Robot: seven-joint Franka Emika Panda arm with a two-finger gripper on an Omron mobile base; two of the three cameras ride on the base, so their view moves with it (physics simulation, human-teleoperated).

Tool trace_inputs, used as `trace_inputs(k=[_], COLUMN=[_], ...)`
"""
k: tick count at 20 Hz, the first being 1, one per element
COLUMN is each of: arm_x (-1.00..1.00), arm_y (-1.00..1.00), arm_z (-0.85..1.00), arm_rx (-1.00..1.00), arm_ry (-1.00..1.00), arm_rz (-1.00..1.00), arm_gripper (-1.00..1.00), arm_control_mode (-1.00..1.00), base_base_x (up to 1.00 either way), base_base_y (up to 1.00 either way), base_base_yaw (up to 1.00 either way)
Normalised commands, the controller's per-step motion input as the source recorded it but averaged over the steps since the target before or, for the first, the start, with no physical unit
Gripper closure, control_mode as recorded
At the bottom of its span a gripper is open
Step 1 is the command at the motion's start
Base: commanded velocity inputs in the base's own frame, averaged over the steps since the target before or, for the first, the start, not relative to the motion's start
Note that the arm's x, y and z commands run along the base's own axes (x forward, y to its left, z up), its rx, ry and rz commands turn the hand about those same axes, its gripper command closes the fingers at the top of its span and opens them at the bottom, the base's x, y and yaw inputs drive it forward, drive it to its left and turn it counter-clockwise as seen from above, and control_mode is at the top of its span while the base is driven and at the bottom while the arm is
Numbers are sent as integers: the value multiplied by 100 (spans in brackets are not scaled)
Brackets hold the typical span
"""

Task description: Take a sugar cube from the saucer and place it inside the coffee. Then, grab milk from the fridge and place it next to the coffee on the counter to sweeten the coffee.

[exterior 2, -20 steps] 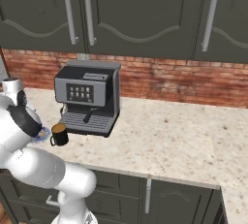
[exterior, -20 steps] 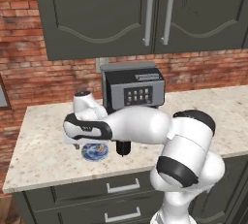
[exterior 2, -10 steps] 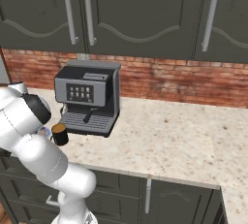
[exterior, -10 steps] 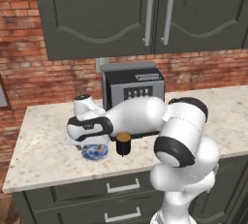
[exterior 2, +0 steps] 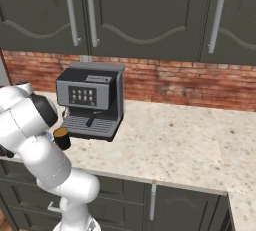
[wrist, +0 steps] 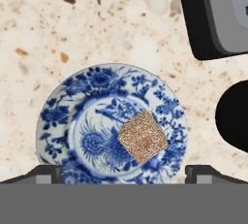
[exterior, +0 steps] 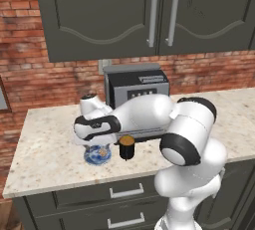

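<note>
A tan, grainy sugar cube (wrist: 143, 136) lies on the blue-and-white saucer (wrist: 72, 121), a little off the plate's centre and turned at an angle, in the hand view. The gripper (wrist: 124, 172) hangs directly over the plate with its jaws spread wide, one dark fingertip (wrist: 47, 172) at each side of the saucer's near rim, holding nothing. The saucer rests on the beige speckled counter (exterior: 45, 154), just beside the coffee (exterior: 127, 147), a small black cup with a brown top that stands apart from the plate. Behind the cup sits the black-and-silver coffee machine (exterior 2: 90, 102), against a red brick wall (exterior 2: 185, 82). Dark grey cabinets (exterior: 109, 15) with silver bar handles hang above, and drawers (exterior: 124, 194) of the same grey run beneath the counter. The white arm (exterior: 144, 117) reaches across the front of the machine, its hand bent down over the saucer (exterior: 97, 155).
</note>
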Motion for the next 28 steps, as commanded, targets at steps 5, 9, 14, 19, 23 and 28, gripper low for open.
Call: trace_inputs(k=[5,9,14,19,23,28], arm_x=[1,3,9,4,1,-5], arm_y=[-25,-13,0,7,5,0], arm_z=[-5,-12,-7,-4,-19,-14], arm_rx=[0,0,0,0,0,0], arm_ry=[0,-1,-3,-3,-4,-6], arm_rz=[0,0,0,-1,0,0], arm_gripper=[-100,-100,-100,-100,-100,-100], arm_control_mode=[-100,-100,-100,-100,-100,-100], base_base_x=[0,0,0,0,0,0], base_base_y=[0,0,0,0,0,0], base_base_yaw=[0,0,0,0,0,0])
